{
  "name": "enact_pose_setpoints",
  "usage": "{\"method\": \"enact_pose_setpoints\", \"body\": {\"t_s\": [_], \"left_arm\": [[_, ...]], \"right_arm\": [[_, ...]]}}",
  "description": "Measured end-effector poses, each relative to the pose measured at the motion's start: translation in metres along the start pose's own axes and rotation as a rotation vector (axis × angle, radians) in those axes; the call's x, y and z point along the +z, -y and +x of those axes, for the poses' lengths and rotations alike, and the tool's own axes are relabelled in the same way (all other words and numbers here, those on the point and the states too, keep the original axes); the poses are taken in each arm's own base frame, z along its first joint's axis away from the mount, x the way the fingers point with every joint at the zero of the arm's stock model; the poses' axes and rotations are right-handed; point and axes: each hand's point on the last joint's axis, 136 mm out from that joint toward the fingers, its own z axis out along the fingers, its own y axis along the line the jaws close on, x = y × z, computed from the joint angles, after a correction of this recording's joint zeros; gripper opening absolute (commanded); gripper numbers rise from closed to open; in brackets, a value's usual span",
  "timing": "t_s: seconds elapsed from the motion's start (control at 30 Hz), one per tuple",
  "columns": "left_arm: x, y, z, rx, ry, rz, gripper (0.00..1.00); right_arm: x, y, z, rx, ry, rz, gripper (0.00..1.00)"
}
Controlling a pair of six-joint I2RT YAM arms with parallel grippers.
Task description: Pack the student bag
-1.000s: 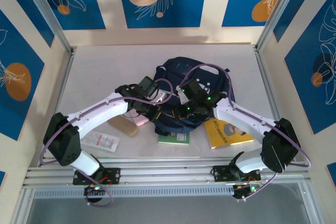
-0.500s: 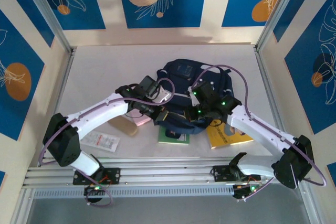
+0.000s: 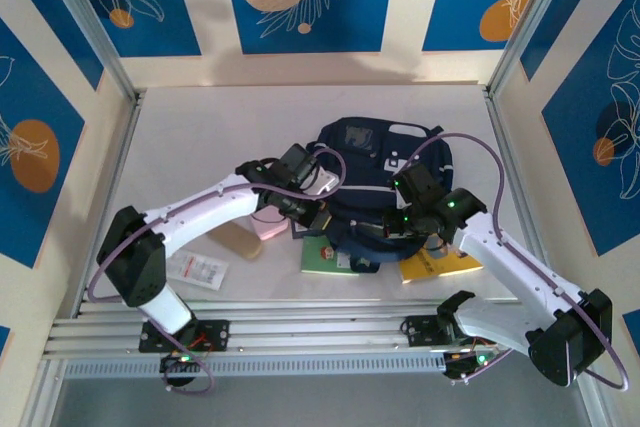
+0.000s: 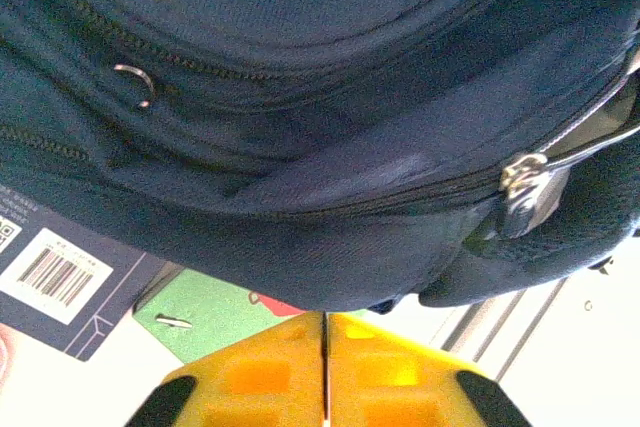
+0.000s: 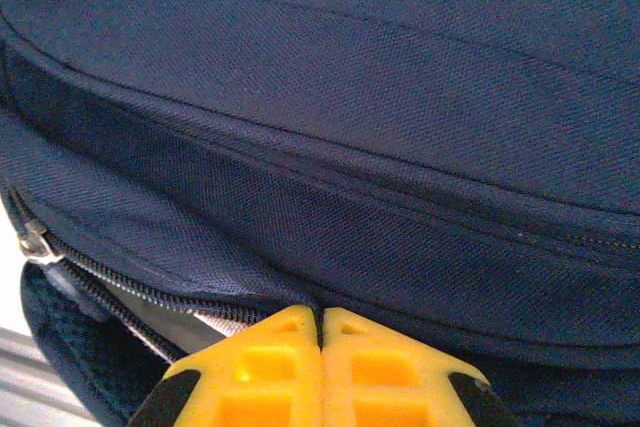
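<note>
The student bag (image 3: pixel 362 152) lies on the table (image 3: pixel 200 137), right of centre, with both arms reaching in to its near edge. My left gripper (image 3: pixel 318 219) sits at the bag's left near corner. In its wrist view the yellow fingers (image 4: pixel 260 377) are pressed together, with only a hairline seam between them, just under the hanging navy fabric. My right gripper (image 3: pixel 392 227) is at the near edge too. Its fingers (image 5: pixel 380 367) are likewise closed, tips against a fold beside the zip (I cannot tell whether any cloth is caught).

Nothing looks packed yet. A green book (image 3: pixel 328 261) pokes out from under the bag's near edge, and a yellow book (image 3: pixel 445 265) lies just beside it on the right. A tan block (image 3: pixel 234 239) and a white packet (image 3: pixel 196 269) rest on the table to the left. The zip at the near edge looks partly open, with a metal puller (image 4: pixel 525 187) hanging. I judge the bag has to be opened further first, then loaded and closed.
</note>
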Motion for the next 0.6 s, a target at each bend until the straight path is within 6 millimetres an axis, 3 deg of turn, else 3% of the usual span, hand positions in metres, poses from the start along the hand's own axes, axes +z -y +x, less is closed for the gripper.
{"method": "enact_pose_setpoints", "body": {"t_s": [0.2, 0.37, 0.6], "left_arm": [[0.000, 0.022, -0.009, -0.089, 0.026, 0.068, 0.48], [0.009, 0.046, -0.008, -0.137, -0.008, 0.107, 0.49], [0.022, 0.043, -0.001, -0.189, -0.050, 0.076, 0.43]], "right_arm": [[-0.002, -0.012, 0.006, 0.016, 0.009, -0.097, 0.00], [-0.007, -0.023, 0.005, 0.034, 0.024, -0.164, 0.00], [-0.006, -0.027, 0.005, 0.052, 0.019, -0.190, 0.00]]}}
